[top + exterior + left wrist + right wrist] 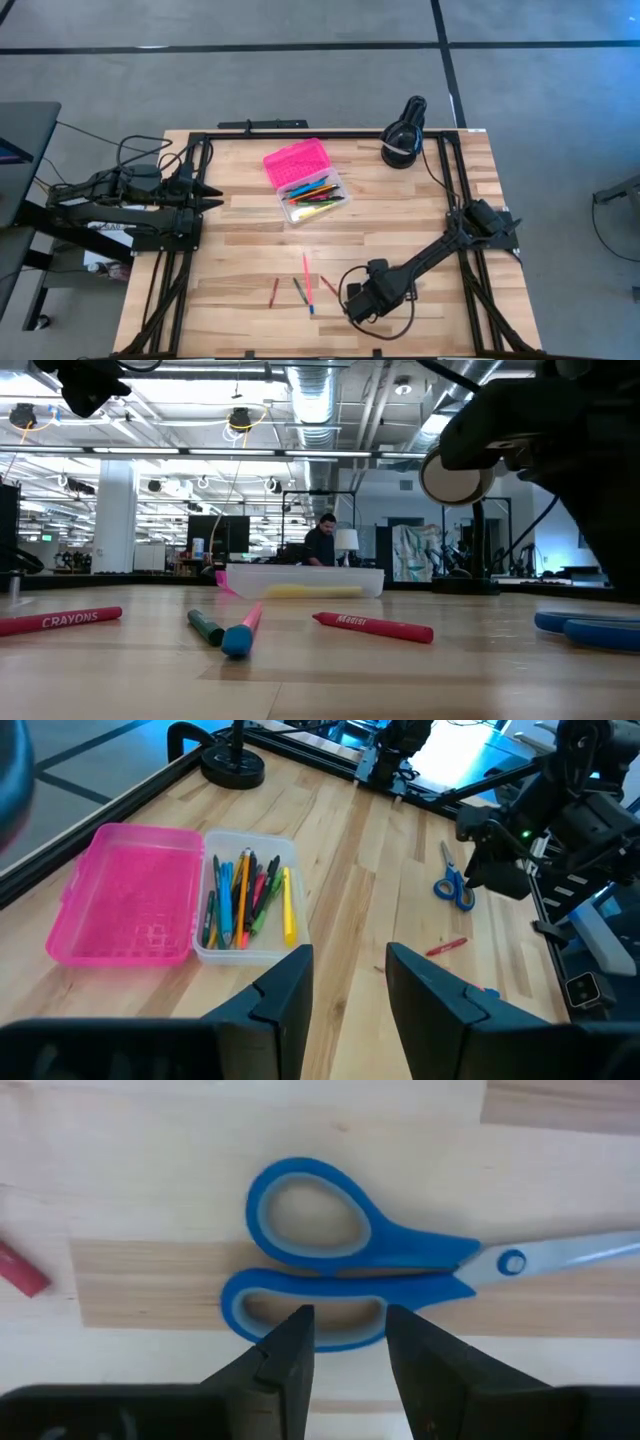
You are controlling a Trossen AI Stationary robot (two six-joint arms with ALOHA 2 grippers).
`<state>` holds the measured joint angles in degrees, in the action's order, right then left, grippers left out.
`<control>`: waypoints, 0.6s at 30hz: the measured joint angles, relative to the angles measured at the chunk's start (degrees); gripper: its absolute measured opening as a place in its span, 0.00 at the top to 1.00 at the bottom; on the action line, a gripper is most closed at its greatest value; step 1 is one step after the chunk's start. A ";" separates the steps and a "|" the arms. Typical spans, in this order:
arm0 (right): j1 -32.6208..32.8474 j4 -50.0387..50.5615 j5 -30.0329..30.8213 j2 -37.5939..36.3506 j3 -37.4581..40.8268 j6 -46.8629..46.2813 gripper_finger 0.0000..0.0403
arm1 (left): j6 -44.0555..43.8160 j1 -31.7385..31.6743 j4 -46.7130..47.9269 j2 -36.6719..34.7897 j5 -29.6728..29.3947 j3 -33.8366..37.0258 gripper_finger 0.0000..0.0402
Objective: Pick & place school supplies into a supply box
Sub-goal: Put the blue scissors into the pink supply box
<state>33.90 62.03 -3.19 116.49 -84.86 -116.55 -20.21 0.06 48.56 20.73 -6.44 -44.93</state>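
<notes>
The supply box lies open at the table's middle far side, its pink lid point(296, 163) flat beside the clear base point(315, 195), which holds several pens and pencils point(245, 900). Blue-handled scissors point(340, 1270) lie flat on the table near the right front. My right gripper point(350, 1335) hangs open above them, pointing down, its fingers over the lower handle loop without touching. Two red crayons point(274, 291) point(328, 285), a green pencil point(298, 290) and a pink pen point(308, 283) lie on the wood near the front. My left gripper point(350, 980) waits open, raised at the table's left.
A black round device point(400, 150) with a cable stands at the far right corner. Black frame rails point(450, 180) run along the table's sides and far edge. Bare wood lies between the box and the loose supplies.
</notes>
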 joint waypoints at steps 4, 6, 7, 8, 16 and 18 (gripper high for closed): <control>-0.30 -0.90 -3.00 -0.02 1.25 -0.92 0.70 | -0.09 0.00 0.00 0.02 0.00 0.00 0.70; -0.23 -1.08 -5.51 0.04 2.35 -1.95 0.70 | -0.11 0.01 0.00 0.01 0.00 0.00 0.70; -0.20 -1.22 -6.86 0.04 2.67 -2.33 0.70 | -0.11 0.00 0.00 0.02 0.00 0.00 0.70; -0.05 -1.35 -7.83 0.04 2.82 -2.81 0.70 | -0.13 0.00 0.00 0.00 0.00 0.00 0.70; 0.62 -3.85 -7.40 0.08 2.91 -5.56 0.70 | -0.05 0.00 0.00 0.00 -0.02 0.04 0.70; 0.49 -5.53 -7.47 1.12 3.03 -5.64 0.70 | -0.04 0.00 0.00 0.00 -0.10 0.31 0.70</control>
<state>34.39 56.50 -10.67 117.61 -81.83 -122.19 -20.25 0.05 48.56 20.73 -6.54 -44.62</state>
